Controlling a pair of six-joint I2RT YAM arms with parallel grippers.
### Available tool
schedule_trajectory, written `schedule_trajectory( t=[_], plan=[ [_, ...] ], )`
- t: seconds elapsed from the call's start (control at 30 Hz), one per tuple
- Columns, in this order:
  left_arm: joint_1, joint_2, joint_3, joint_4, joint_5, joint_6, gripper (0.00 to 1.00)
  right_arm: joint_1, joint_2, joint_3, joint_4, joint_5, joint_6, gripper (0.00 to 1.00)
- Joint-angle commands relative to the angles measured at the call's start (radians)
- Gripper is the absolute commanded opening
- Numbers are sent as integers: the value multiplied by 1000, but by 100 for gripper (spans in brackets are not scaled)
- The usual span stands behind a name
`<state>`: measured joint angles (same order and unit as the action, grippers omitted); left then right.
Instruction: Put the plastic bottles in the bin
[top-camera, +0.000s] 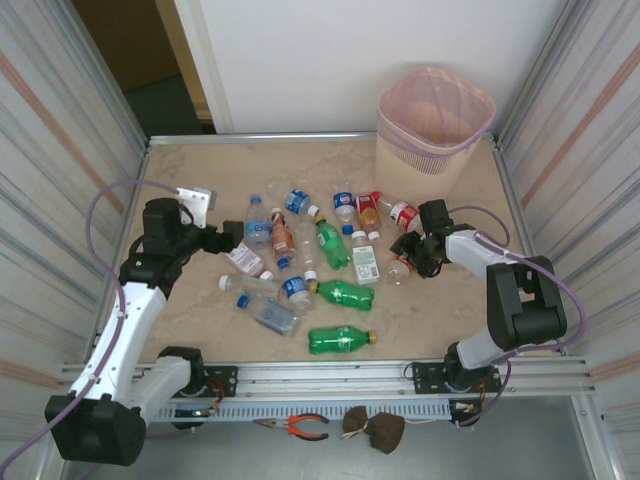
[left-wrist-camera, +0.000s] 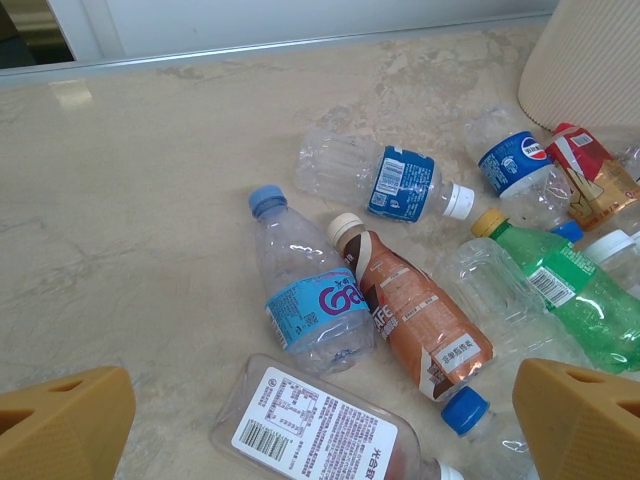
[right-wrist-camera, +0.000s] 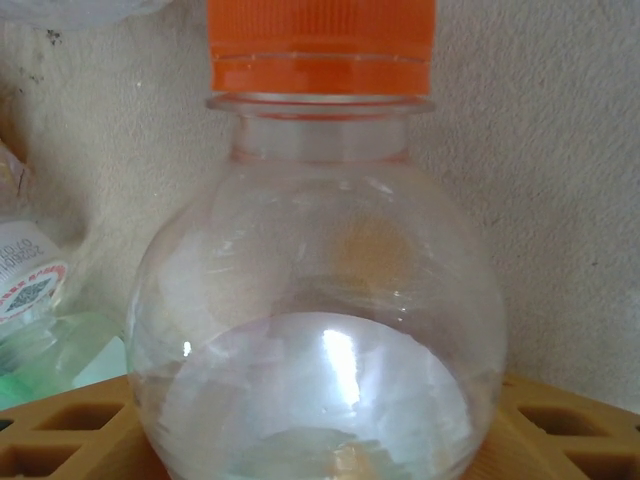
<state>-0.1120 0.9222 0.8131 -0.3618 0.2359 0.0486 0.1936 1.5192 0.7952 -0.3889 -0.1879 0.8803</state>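
Several plastic bottles (top-camera: 320, 265) lie scattered across the middle of the table, clear, green and orange-brown. The pale pink bin (top-camera: 435, 120) stands at the far right corner. My right gripper (top-camera: 407, 254) is low at the right edge of the pile. Its fingers (right-wrist-camera: 70, 430) are closing on both sides of a round clear bottle with an orange cap (right-wrist-camera: 320, 300). At the left of the pile my left gripper (top-camera: 232, 236) hangs open, its yellow fingers (left-wrist-camera: 60, 420) wide apart above a flat clear bottle with a white label (left-wrist-camera: 315, 430). Just beyond are a blue-labelled clear bottle (left-wrist-camera: 305, 295) and an orange-brown bottle (left-wrist-camera: 415, 320).
A green bottle and a blue-capped clear bottle lie nearest the arms' bases. The bin's ribbed wall (left-wrist-camera: 590, 60) rises at the top right of the left wrist view. Metal rails edge the table (top-camera: 190, 170), and corrugated walls close in both sides. Pliers (top-camera: 300, 427) lie below the front rail.
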Motion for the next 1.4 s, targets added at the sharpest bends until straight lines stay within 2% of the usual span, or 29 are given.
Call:
schedule_trajectory(
  t=[0.0, 0.3, 0.6, 0.87, 1.0, 1.13, 1.37],
  plan=[
    [-6, -5, -8, 0, 10, 9, 98, -8, 4, -16, -6, -1, -14, 62],
    [-5, -27, -8, -4, 76, 71, 98, -10, -60, -31, -32, 16, -29, 59],
    [-5, -40, 31, 40, 153, 68, 99, -10, -205, -39, -120, 63, -49, 59],
    [6, -17, 92, 96, 295, 82, 99, -10, -356, 13, -252, 147, -112, 58],
    [8, -8, 124, 150, 374, 106, 99, -10, -430, 61, -316, 196, -153, 58],
    [8, -1, 153, 230, 405, 99, 99, -10, -488, 133, -373, 253, -196, 58],
    [8, 43, 238, 265, 492, 117, 99, -11, -513, 320, -455, 300, -255, 58]
  ],
)
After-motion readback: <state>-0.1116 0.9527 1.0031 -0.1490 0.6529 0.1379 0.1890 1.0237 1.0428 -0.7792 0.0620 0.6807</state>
